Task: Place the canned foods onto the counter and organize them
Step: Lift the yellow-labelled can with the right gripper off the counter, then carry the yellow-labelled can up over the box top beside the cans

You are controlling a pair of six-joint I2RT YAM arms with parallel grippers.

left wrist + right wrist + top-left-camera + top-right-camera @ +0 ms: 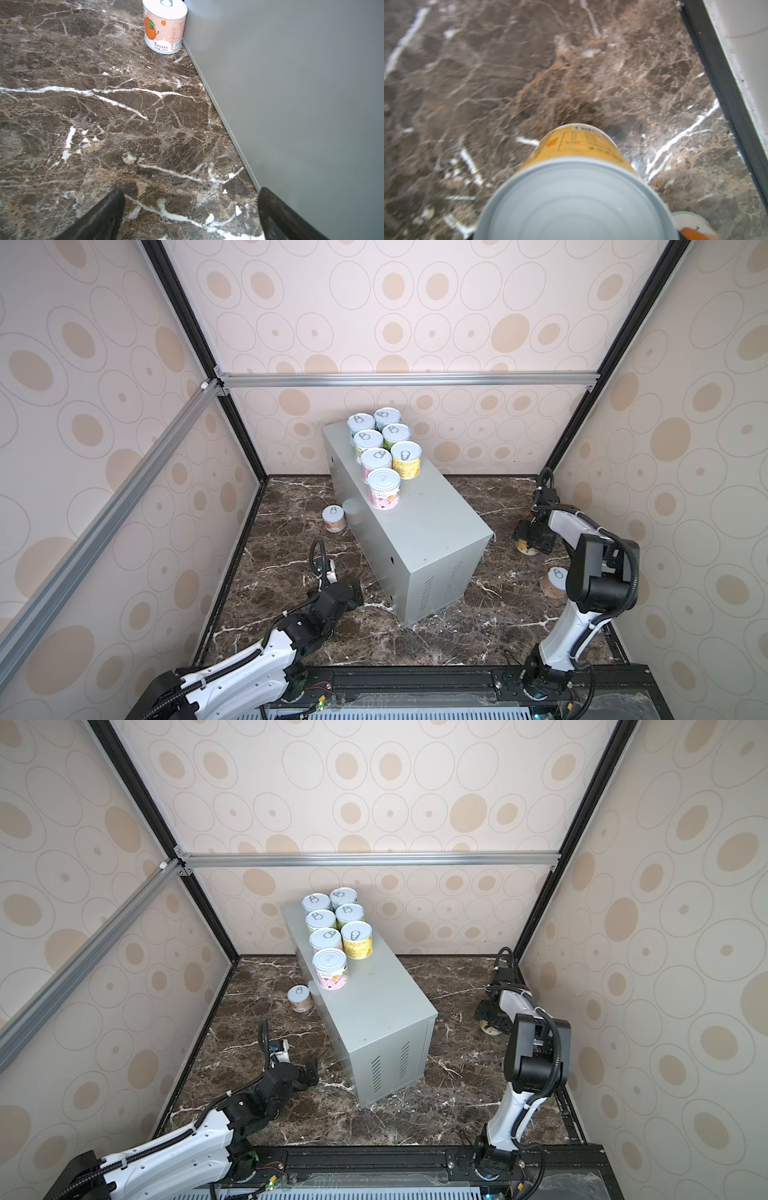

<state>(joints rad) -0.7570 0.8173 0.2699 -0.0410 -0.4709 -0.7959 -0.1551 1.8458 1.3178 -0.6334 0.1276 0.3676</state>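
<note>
Seven pastel tins [376, 458] with silvery lids sit in two rows at the far end of the grey counter [436, 526]; an orange-label tin [164, 27] stands on the marble [83, 104] just beside it; left gripper [191, 191] gapes wide, empty; right gripper [532, 537] sits over a yellow tin [581, 145], can't tell if it's clamped.
</note>
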